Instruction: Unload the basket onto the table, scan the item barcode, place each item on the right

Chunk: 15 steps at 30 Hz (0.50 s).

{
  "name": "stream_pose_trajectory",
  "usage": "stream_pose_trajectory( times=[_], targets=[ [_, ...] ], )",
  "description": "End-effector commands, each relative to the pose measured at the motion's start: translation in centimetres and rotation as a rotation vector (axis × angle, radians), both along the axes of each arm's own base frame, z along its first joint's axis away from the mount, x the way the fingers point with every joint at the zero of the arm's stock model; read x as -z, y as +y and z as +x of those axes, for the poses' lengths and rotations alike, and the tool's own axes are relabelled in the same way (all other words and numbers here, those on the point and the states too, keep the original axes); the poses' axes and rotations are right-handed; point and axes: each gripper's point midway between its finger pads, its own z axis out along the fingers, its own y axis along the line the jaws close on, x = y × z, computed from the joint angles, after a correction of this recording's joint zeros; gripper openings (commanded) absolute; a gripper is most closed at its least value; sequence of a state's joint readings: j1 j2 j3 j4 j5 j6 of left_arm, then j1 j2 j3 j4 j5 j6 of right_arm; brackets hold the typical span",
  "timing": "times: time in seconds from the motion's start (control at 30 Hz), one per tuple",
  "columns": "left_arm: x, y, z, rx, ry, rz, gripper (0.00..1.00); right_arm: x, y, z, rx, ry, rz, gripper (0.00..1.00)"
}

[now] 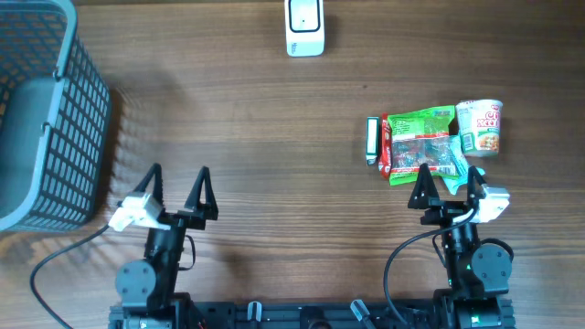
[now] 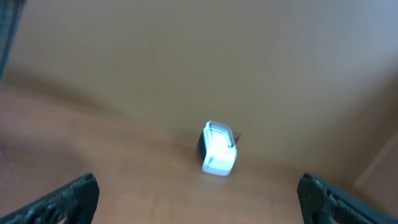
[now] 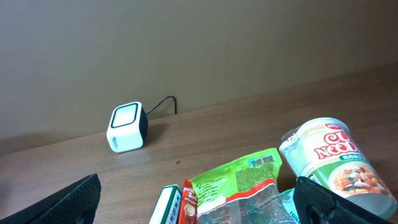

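Scanner (image 1: pixel 304 27) at far edge of table (image 1: pixel 256 128), centre. Basket (image 1: pixel 46 110) far L. R side, items in a row: slim box (image 1: pixel 372 140), red packet, snack bag (image 1: pixel 420 144) touching its R, cup noodles (image 1: pixel 481 126) rightmost, beside bag. All well apart from scanner.

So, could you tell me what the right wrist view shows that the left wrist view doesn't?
Only the right wrist view shows the groceries: the cup noodles, the green snack bag, a red packet and a small green-and-white box, all close below the open right gripper. Only the left wrist view shows the open left gripper, with nothing beneath it but bare wood. Both share the white scanner standing on the wooden table by the wall.
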<state>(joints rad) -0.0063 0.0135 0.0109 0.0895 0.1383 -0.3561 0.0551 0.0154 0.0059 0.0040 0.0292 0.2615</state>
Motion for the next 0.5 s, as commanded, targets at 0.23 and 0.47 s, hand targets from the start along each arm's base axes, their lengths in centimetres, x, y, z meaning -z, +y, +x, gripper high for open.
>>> stream_pose_trajectory(
  times=[0.23, 0.47],
  targets=[
    [3.6, -1.8, -0.3, 0.097, 0.055, 0.421, 1.0, -0.3, 0.1, -0.1, -0.008, -0.015, 0.008, 1.0],
    [3.6, -1.7, -0.3, 0.093, 0.056, 0.422, 1.0, -0.3, 0.1, -0.1, -0.008, -0.015, 0.008, 1.0]
  ],
)
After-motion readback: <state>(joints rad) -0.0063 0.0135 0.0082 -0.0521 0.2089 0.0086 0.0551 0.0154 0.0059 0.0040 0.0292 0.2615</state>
